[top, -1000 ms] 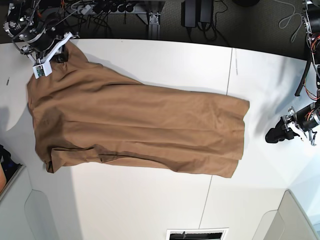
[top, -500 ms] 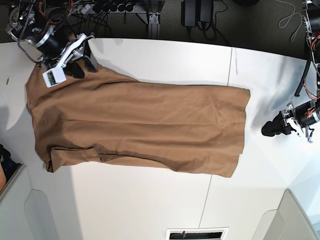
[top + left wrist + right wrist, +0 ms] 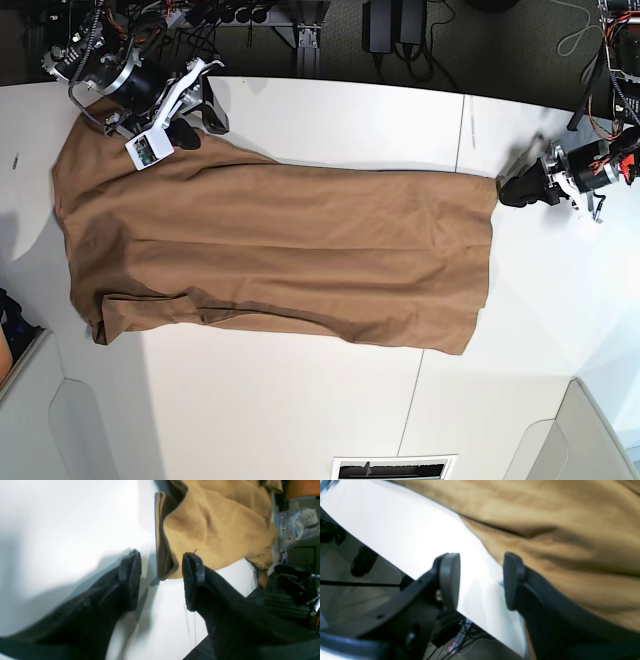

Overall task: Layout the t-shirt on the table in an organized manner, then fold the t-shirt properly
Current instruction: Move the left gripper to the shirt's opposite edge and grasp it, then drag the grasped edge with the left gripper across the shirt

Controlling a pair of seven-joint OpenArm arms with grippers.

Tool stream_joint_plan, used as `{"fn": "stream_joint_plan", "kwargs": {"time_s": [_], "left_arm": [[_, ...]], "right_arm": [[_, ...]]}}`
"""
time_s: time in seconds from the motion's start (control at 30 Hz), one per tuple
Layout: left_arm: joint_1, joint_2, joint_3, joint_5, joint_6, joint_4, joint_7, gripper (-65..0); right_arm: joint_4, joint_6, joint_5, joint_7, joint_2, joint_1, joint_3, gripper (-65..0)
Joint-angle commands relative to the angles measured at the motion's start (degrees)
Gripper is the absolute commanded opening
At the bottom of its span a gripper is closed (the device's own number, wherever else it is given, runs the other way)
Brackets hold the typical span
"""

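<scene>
T-shirt [image 3: 280, 250] spread long across the counter [image 3: 330, 110], mid-layout. Left pincer [image 3: 160, 577] agape, empty, hem corner just ahead between its tips, likely lined up for a straightening pull. Right pincer [image 3: 480, 580] likewise agape, empty, over the shirt's edge.

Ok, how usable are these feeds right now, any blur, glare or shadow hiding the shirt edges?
Base view: sharp, evenly lit, t-shirt outline clear. Left wrist view: table glares white, left gripper soft, casting a grey shadow; the shirt corner still readable. Right wrist view: fairly sharp, right gripper and fabric edge clear.
</scene>
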Motion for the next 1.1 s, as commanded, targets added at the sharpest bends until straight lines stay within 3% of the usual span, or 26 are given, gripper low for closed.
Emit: {"fn": "stream_joint_plan", "kwargs": {"time_s": [0.0, 0.1, 0.2, 0.3, 0.37, 0.43, 0.7, 0.9, 1.0, 1.07], "left_arm": [[-0.5, -0.5, -0.2, 0.0, -0.3, 0.7, 0.3, -34.9], [-0.4, 0.1, -0.2, 0.0, -0.3, 2.3, 0.3, -35.4], [0.2, 0.3, -0.2, 0.0, -0.3, 5.7, 0.9, -41.6], [0.9, 0.7, 0.0, 0.0, -0.3, 10.4, 1.3, -43.0], [0.8, 1.0, 0.0, 0.0, -0.3, 12.9, 0.9, -51.1], [0.8, 1.0, 0.0, 0.2, -0.3, 14.3, -0.6, -64.4], [-1.7, 0.7, 0.0, 1.6, -0.3, 19.0, -3.2, -65.0], [-7.0, 3.0, 1.1, 2.1, -0.3, 22.4, -3.2, -65.0], [-10.8, 5.2, 5.4, 6.1, -0.3, 22.4, -4.8, -65.0], [-13.6, 7.1, 10.0, 11.6, -0.3, 22.4, -9.0, -65.0]], "right_arm": [[0.9, 0.0, 0.7, 1.3, 0.4, 0.1, 0.2, -37.4], [0.9, 0.0, 0.6, 1.3, 0.4, 0.1, 0.2, -37.4], [0.9, 0.0, 0.6, 1.3, 0.4, 0.1, 0.2, -37.4], [0.9, -0.2, 0.6, 1.8, 0.4, 0.1, 0.2, -37.4], [0.9, -0.2, 0.7, 2.0, 0.4, 0.3, 0.2, -37.4], [0.9, -0.3, 0.5, 1.9, 0.4, 0.6, 0.2, -37.4], [0.9, -0.4, 0.0, 1.9, 0.4, 1.0, 0.2, -37.4], [0.9, -0.4, 0.0, 1.9, 0.4, 1.0, 0.2, -37.4], [0.9, -0.4, 0.0, 1.9, 0.4, 1.1, 0.2, -37.4], [0.9, -0.4, 0.0, 1.9, 0.4, 1.1, 0.2, -37.4]]}}
